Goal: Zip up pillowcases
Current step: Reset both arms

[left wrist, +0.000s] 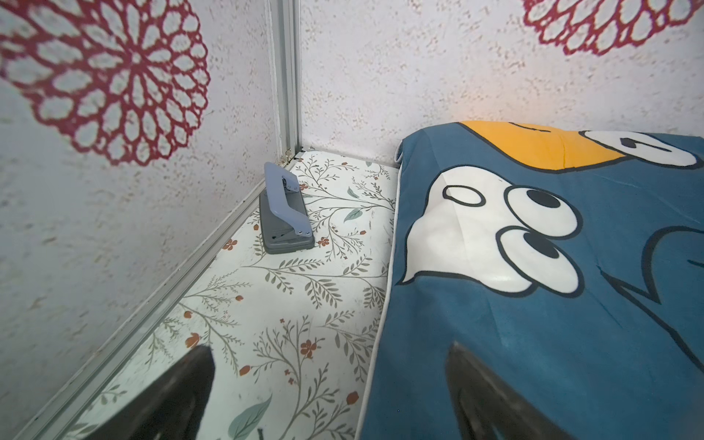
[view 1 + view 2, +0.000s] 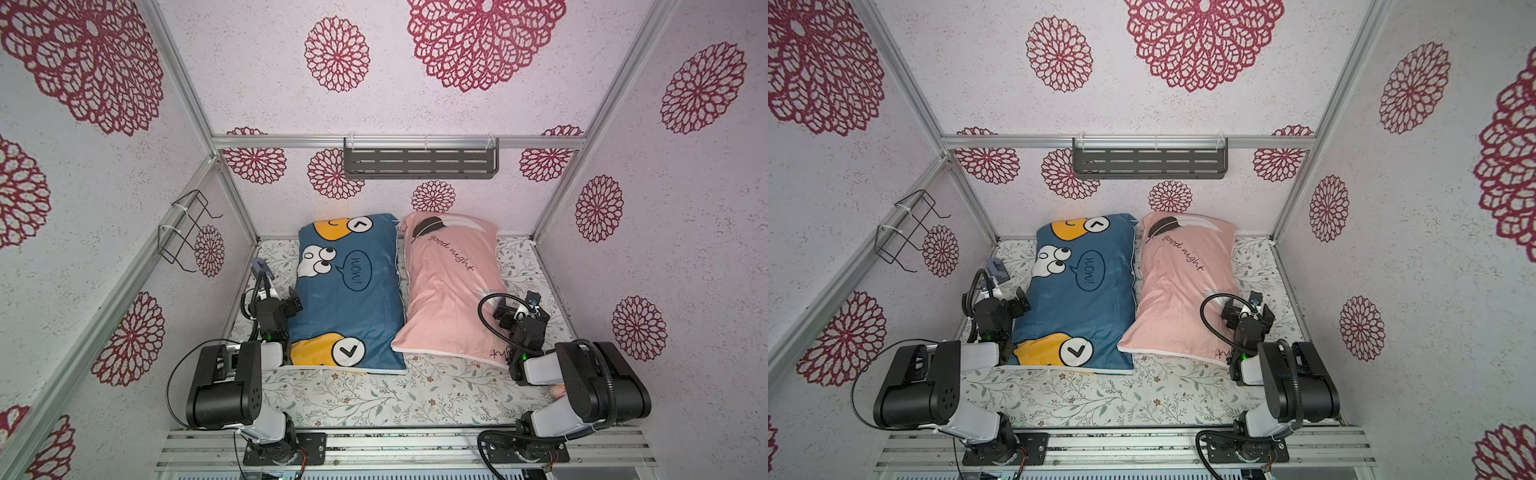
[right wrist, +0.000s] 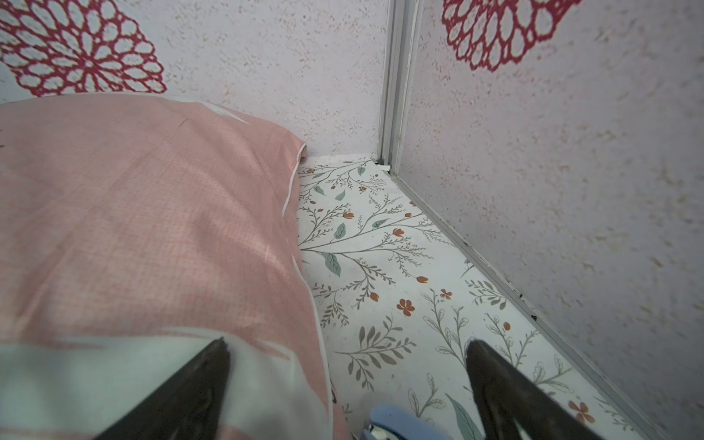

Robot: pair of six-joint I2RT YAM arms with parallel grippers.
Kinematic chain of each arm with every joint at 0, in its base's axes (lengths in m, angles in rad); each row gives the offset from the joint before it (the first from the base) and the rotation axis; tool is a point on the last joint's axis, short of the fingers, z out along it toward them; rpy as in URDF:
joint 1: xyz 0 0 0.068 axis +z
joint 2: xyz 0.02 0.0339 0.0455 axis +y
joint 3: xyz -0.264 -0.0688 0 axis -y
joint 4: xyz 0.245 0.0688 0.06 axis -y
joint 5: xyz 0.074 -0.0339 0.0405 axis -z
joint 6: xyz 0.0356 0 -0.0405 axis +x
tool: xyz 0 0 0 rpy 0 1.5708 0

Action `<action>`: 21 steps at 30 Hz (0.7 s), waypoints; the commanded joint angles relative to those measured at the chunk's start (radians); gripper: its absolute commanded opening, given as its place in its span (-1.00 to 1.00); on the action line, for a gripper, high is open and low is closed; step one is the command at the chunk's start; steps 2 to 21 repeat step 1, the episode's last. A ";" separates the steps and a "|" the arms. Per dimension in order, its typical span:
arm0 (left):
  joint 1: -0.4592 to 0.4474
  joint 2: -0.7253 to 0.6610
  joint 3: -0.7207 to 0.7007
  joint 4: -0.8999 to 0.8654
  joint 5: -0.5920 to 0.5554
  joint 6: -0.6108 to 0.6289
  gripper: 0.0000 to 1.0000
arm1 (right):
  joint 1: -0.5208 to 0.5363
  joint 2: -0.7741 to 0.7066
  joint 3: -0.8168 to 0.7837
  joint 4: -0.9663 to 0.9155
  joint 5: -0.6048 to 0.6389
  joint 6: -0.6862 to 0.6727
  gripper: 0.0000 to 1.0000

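Two pillowcases lie side by side in both top views. The blue pillowcase (image 2: 357,307) (image 2: 1088,316) with cartoon faces is on the left, the pink pillowcase (image 2: 449,291) (image 2: 1179,299) with "good night" script on the right. My left gripper (image 2: 284,307) (image 1: 330,346) is open and straddles the blue pillowcase's (image 1: 552,324) outer piped edge, holding nothing. My right gripper (image 2: 521,316) (image 3: 347,341) is open over the pink pillowcase's (image 3: 133,213) outer edge, one finger above the fabric and one above the table. I cannot make out any zipper.
A grey-blue hole punch (image 1: 284,213) (image 2: 261,268) sits by the left wall. A small blue and metal object (image 3: 400,423) lies under my right gripper. A wire rack (image 2: 187,228) hangs on the left wall, a slotted shelf (image 2: 419,160) on the back wall. The floral table (image 2: 374,399) stretches in front.
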 commanded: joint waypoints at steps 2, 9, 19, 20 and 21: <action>-0.003 0.000 -0.015 0.029 -0.003 0.022 0.95 | 0.004 0.004 0.010 -0.031 0.021 -0.006 0.98; -0.003 0.000 -0.015 0.029 -0.003 0.022 0.95 | 0.004 0.004 0.010 -0.031 0.021 -0.006 0.98; -0.003 0.000 -0.015 0.029 -0.003 0.022 0.95 | 0.004 0.004 0.010 -0.031 0.021 -0.006 0.98; -0.003 0.000 -0.015 0.029 -0.003 0.022 0.95 | 0.004 0.004 0.010 -0.031 0.021 -0.006 0.98; -0.003 0.000 -0.015 0.029 -0.003 0.022 0.95 | 0.004 0.004 0.010 -0.031 0.021 -0.006 0.98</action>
